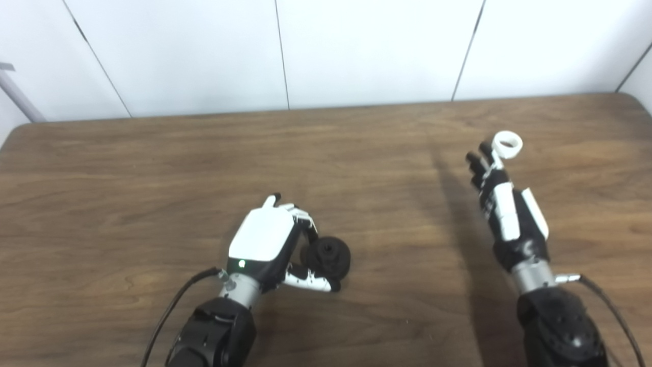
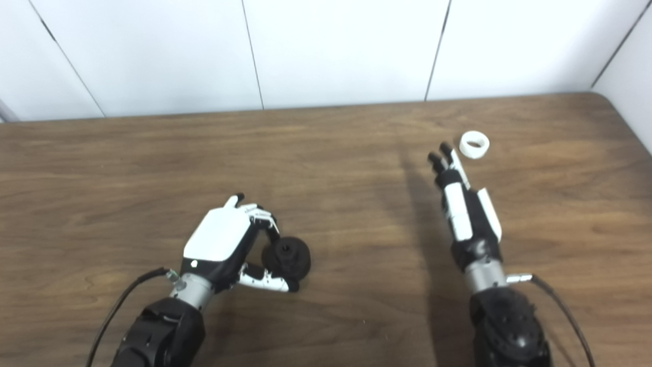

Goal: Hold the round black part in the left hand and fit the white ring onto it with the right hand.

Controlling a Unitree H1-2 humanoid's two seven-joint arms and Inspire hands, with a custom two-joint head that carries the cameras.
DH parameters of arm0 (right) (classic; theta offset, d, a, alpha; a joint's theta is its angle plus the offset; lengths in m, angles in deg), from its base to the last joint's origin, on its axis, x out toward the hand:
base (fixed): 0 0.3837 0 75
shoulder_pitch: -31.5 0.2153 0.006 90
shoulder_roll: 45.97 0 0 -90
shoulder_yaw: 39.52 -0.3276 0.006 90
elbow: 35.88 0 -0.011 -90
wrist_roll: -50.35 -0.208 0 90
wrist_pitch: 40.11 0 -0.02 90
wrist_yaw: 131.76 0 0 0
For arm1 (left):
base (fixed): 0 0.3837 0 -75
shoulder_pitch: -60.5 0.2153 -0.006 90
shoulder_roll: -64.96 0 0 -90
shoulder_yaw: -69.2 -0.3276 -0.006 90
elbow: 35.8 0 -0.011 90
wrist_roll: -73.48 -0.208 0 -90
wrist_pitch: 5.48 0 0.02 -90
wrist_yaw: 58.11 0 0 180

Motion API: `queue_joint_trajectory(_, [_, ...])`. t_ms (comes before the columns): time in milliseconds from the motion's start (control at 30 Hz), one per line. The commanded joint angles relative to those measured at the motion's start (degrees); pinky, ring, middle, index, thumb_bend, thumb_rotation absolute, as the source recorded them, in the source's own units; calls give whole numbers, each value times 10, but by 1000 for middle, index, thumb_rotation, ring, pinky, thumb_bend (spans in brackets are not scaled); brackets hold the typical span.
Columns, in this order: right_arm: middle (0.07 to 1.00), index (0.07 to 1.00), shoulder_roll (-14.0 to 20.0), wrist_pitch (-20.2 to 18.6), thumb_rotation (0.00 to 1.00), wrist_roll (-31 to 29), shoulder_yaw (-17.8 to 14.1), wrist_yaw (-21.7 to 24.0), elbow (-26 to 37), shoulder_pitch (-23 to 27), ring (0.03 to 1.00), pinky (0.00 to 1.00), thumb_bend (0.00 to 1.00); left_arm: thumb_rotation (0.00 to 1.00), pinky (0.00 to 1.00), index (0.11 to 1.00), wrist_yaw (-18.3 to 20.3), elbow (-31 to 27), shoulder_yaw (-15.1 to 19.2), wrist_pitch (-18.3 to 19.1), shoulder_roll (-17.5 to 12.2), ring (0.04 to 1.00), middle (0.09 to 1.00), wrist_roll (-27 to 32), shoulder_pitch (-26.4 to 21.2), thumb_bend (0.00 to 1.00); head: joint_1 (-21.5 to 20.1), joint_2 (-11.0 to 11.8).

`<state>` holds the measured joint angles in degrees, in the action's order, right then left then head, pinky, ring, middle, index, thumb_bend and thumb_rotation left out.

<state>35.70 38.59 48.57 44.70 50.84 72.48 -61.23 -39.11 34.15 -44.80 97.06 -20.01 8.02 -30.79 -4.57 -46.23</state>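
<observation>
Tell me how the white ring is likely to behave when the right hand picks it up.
The white ring looks like a small, thin-walled hoop, so it is probably light and stiff. Its smooth round wall may slip from fingertips or roll if tipped onto its edge on the wooden table. The right hand is open just short of it; the narrow rim offers little to pinch.

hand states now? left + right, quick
Left hand: shut on the round black part.
Right hand: open, fingers extended, holding nothing; the white ring lies on the table just past its fingertips.
</observation>
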Motion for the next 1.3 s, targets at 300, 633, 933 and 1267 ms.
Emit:
queue_joint_trajectory(300, [929,965,48,-47,964,21,-26,-10,35,68,944,1000,557,56,1000,483,13,6,0,-5,-10,852,749,-18,1,525,-20,-3])
queue_joint_trajectory(633, [913,935,118,-87,658,164,2,-17,19,120,899,873,692,56,1000,483,16,9,5,-4,-15,855,754,-16,3,524,-45,6])
queue_joint_trajectory(933, [803,893,187,-90,489,238,19,-9,-65,191,735,590,733,56,1000,483,4,15,8,-10,-17,854,752,-14,7,524,-56,16])
queue_joint_trajectory(1267, [912,837,248,-92,389,318,73,13,-187,257,949,989,770,56,1000,483,6,12,14,-15,-18,859,756,-9,13,525,-72,18])
